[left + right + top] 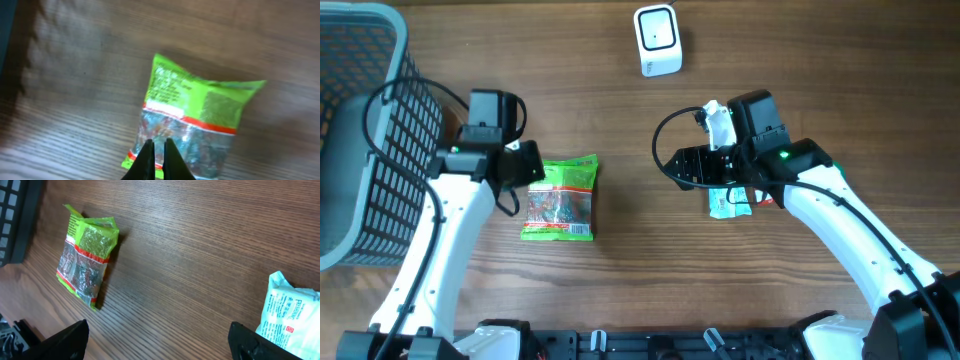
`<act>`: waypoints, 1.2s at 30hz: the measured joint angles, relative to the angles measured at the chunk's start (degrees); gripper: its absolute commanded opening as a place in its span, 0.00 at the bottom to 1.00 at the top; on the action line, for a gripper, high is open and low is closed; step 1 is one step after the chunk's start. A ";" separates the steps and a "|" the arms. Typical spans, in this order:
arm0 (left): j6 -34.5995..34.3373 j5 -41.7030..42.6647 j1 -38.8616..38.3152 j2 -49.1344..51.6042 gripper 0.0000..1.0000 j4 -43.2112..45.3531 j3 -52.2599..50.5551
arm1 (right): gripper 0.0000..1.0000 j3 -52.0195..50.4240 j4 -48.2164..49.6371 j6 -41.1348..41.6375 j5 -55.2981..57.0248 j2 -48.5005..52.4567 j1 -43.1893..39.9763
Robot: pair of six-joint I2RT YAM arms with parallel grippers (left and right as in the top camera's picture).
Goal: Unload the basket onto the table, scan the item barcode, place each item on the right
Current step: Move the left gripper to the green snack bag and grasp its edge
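The left gripper has its two fingers pressed together in the air above the green snack bag — it does not pinch the bag. The bag lies flat on the wooden table. The right gripper has its fingers wide apart and holds nothing — a white packet lies just beside it. A white scanner sits at the far edge, and a grey basket is on the left.

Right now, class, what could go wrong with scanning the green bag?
The left pincer is shut at the edge of the green bag; so thin a pinch, if it holds, may slip on lifting. The open right pincer hangs by the white packet, close to the route to the scanner; arms could clash.
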 measured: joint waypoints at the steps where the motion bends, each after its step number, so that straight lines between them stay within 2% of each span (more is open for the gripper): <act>1: 0.00 -0.61 0.00 0.04 0.04 1.46 -1.33 | 0.89 0.00 0.04 -0.04 0.00 0.00 0.00; 9: -0.02 -3.41 0.22 4.00 0.04 10.38 -8.46 | 0.89 0.00 -0.15 -0.20 0.07 0.00 0.00; 17: -0.02 -3.52 1.31 11.80 0.04 12.98 -9.29 | 0.90 0.00 -0.17 -0.20 0.20 0.00 0.00; 25: -0.02 1.86 1.31 17.64 0.04 13.18 -9.40 | 0.90 0.00 -0.15 -0.17 0.20 0.96 0.00; 36: -0.02 11.17 0.96 19.19 0.04 14.08 -9.18 | 0.90 0.00 -0.07 0.13 -1.31 3.32 0.00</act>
